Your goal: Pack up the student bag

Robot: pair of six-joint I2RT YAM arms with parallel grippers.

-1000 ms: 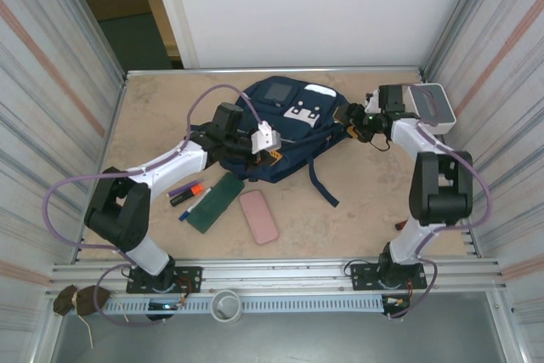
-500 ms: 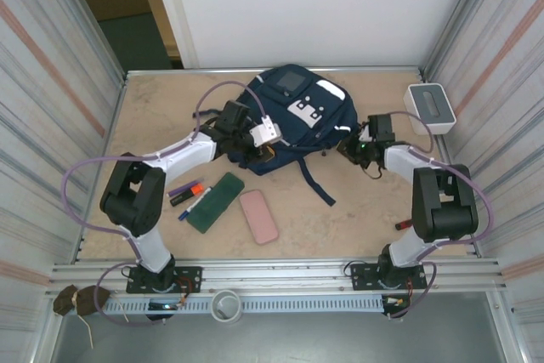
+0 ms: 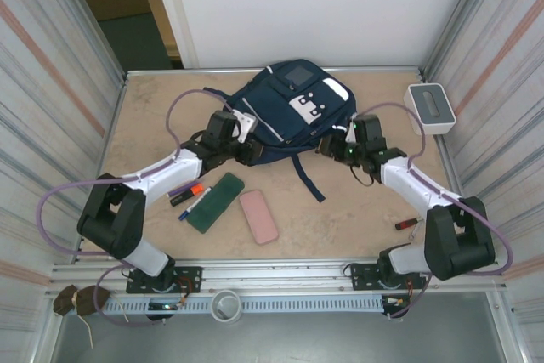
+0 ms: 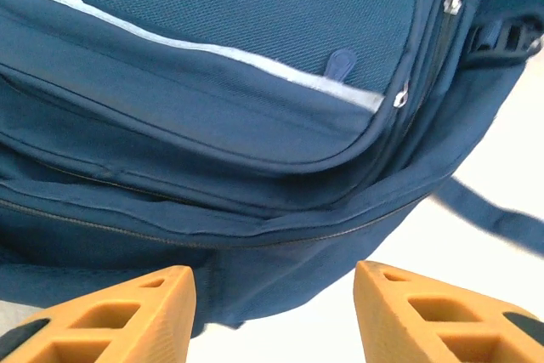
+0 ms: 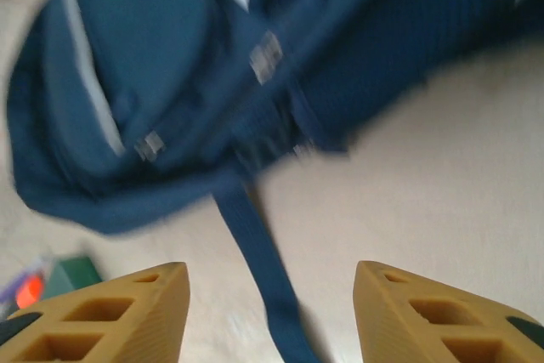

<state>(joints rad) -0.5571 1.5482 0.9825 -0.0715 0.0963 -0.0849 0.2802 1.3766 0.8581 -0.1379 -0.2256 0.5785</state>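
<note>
The student bag [image 3: 289,112] lies flat by the middle of the table's [image 3: 149,116] far edge. It looks soft, floppy and light, best taken by a seam or its loose strap [image 3: 308,180]. Bare room lies toward the left edge. The left gripper [image 4: 272,282] and right gripper [image 5: 272,278] both gape, holding nothing, flanking the bag's near side.

No legible text on any surface. The white label [image 3: 308,109] on the student bag [image 3: 272,123] carries dark marks, too small to read.
</note>
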